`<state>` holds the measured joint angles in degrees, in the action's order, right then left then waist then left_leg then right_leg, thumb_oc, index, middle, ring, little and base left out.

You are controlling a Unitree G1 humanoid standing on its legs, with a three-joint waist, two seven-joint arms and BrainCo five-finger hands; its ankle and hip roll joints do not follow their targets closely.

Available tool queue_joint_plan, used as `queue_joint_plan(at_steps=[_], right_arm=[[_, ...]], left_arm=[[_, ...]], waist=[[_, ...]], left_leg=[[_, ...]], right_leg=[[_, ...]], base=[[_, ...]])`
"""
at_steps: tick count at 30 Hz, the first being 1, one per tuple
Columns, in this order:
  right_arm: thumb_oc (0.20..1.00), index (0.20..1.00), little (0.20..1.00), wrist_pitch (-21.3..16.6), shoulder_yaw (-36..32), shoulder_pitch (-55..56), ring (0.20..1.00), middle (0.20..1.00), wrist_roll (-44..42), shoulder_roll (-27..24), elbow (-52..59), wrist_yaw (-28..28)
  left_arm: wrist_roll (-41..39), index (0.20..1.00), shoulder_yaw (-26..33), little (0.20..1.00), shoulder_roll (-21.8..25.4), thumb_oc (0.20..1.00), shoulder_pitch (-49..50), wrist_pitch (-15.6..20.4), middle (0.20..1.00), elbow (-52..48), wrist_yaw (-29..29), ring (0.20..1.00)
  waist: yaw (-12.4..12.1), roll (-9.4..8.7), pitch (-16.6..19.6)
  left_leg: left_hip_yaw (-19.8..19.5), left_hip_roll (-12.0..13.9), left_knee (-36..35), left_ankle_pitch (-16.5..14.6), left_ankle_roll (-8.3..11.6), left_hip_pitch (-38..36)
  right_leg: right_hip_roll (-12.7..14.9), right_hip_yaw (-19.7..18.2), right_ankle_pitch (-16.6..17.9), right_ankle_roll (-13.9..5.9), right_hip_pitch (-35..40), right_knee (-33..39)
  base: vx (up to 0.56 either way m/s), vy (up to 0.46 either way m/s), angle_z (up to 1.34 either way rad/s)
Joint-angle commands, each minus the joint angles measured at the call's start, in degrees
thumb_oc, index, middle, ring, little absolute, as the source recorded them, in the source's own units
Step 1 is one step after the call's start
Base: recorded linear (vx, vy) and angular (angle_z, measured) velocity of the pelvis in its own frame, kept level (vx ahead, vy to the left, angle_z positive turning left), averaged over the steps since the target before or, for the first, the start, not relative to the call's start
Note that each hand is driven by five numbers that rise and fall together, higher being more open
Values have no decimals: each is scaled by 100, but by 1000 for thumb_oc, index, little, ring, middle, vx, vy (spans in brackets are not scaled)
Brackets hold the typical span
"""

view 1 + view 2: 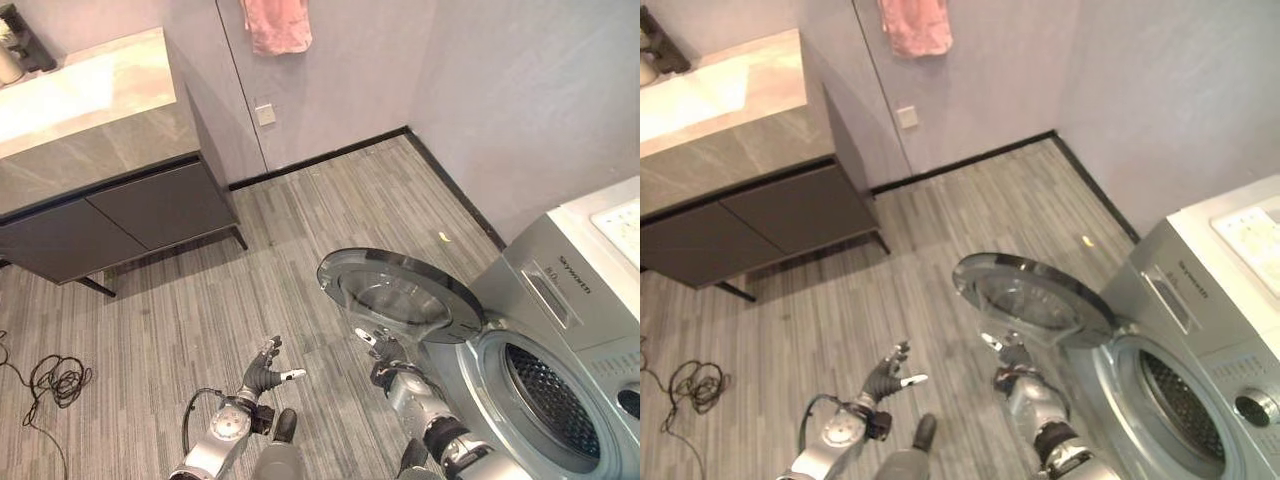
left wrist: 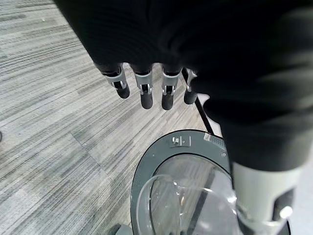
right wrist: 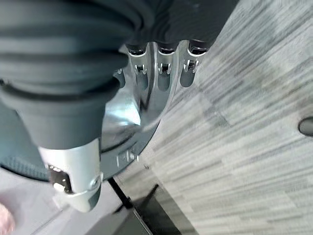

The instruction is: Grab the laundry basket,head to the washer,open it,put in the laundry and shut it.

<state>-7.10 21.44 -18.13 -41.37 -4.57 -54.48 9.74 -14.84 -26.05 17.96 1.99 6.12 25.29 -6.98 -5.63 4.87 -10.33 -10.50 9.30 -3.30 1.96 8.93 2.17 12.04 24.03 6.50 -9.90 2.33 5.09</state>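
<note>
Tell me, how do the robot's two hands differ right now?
The right hand reaches the rim of the open washer door; the left hand hangs over bare floor, touching nothing. The right sits close by the washer; the left is farther off. Both are open and hold nothing.

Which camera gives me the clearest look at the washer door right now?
The left eye view: the washer door shows whole, swung open beside the drum opening, with the right hand at its near edge. The right eye view shows nearly the same. Each wrist view catches just part of the door from close up.
</note>
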Motion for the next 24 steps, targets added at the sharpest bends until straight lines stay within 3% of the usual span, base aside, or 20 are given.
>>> queue_joint_plan(at_steps=[1,9,15,16,20,24], right_arm=[[1000,1000,1000,-188,-35,-78,1000,1000,231,3,370,-246],[1000,1000,1000,-146,122,907,1000,1000,662,-731,1863,-686],[1000,1000,1000,-214,-319,2306,1000,1000,1137,-1513,3278,-1143],[1000,1000,1000,-194,-471,2710,1000,1000,1209,-1639,3543,-1237],[1000,1000,1000,-154,-568,2914,1000,1000,1319,-1704,3468,-1294],[1000,1000,1000,-111,-710,3087,1000,1000,1274,-1718,3420,-1299]], left_arm=[[455,1000,-375,1000,400,1000,-332,278,1000,-250,458,1000],[707,1000,-308,1000,533,1000,-431,205,1000,-225,711,1000],[861,1000,-55,1000,546,1000,-318,166,1000,-130,859,1000],[735,1000,167,1000,449,1000,-216,160,1000,-61,793,1000],[661,1000,358,1000,370,1000,-89,153,1000,34,734,1000],[631,1000,501,1000,348,1000,-12,102,1000,118,733,1000]], waist=[[103,-225,87],[422,-246,245],[800,-245,397],[920,-260,415],[1014,-302,446],[1041,-325,412]], left_leg=[[764,-285,-170,-395,-481,-489],[999,-123,-170,-426,-403,-687],[1284,167,-170,-321,-256,-886],[1465,323,-123,-271,-188,-978],[1675,519,86,-181,-117,-1046],[1715,782,610,133,-92,-951]], right_leg=[[20,-495,-573,234,142,-117],[-167,-696,-697,317,188,-123],[-502,-975,-896,480,215,-173],[-681,-1174,-953,567,200,-197],[-906,-1434,-985,662,182,-221],[-1146,-1617,-1014,819,271,-239]], base=[[36,-43,-27],[22,-69,-18],[0,-154,-26],[-32,-253,-41],[-14,-186,-63],[-13,-164,-25]])
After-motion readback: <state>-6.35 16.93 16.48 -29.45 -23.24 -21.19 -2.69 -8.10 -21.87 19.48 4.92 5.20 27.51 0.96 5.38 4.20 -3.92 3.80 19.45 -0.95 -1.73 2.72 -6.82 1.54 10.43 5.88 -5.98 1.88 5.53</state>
